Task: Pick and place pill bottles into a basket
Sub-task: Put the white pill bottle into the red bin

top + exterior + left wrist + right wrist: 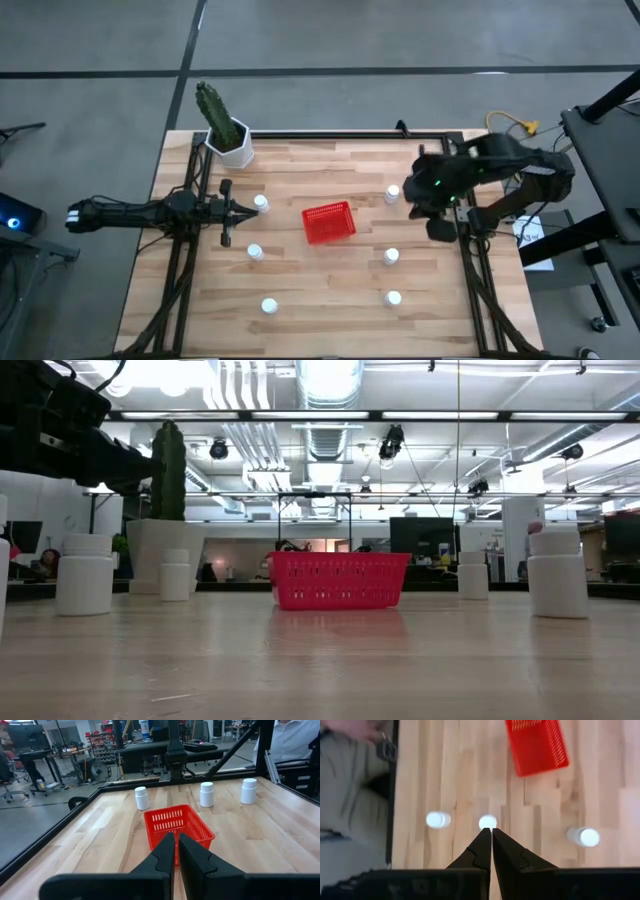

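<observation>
Wooden bench (330,290): red basket (329,222) at centre holds nothing. Six pill bottles (391,257) stand around it, from 7 to 10 and from 2 to 5 o'clock. Left gripper (228,211), 9 o'clock, fingers nearly closed, holds nothing; right gripper (491,834), 3 o'clock, likewise. Nothing placed yet.

Table (330,290) of pale wood planks, visibly grained, smooth with a soft sheen in the low view. Frame (330,135) around it of black matt metal. Basket (329,223) of red plastic, walls a fine open mesh, slightly glossy. Bottles (84,574) of white plastic, smooth and matt, caps alike. Pot (233,148) white, smooth, matt. Grippers, left (175,851) and right (491,845), dark matt plastic by the look, fingers smooth-faced with hard edges.
</observation>
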Motion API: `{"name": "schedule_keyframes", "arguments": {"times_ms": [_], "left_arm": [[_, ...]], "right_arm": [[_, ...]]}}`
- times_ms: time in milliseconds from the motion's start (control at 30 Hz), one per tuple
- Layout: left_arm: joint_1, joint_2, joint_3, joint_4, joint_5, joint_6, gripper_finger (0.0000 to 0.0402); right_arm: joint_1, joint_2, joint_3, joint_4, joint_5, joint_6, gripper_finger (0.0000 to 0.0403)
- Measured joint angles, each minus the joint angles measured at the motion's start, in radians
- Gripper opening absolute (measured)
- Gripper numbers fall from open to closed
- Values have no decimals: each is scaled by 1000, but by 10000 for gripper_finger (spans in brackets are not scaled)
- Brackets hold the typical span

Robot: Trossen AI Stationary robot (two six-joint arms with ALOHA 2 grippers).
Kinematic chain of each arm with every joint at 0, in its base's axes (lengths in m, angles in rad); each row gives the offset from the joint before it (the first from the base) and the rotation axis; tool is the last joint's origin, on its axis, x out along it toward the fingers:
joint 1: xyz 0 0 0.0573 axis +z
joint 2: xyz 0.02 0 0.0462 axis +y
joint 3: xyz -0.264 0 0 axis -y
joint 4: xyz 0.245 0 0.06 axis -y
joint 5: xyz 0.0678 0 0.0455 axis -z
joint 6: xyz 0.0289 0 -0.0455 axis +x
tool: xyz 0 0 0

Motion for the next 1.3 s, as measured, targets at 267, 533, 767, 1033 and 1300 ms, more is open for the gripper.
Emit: {"name": "schedule_keyframes", "arguments": {"times_ms": [267,533,767,1033,1300], "left_arm": [[0,0,0,0,0,0,5],[0,0,0,0,0,0,5],[0,0,0,0,0,0,5],[0,0,0,0,0,0,5],[0,0,0,1,0,0,5]], "right_arm": [[94,21,-179,3,2,5,8],[186,23,-363,93,69,2,9],[222,23,-464,232,118,-20,9],[222,25,-549,339,118,-24,8],[222,37,-612,404,161,-21,9]]}}
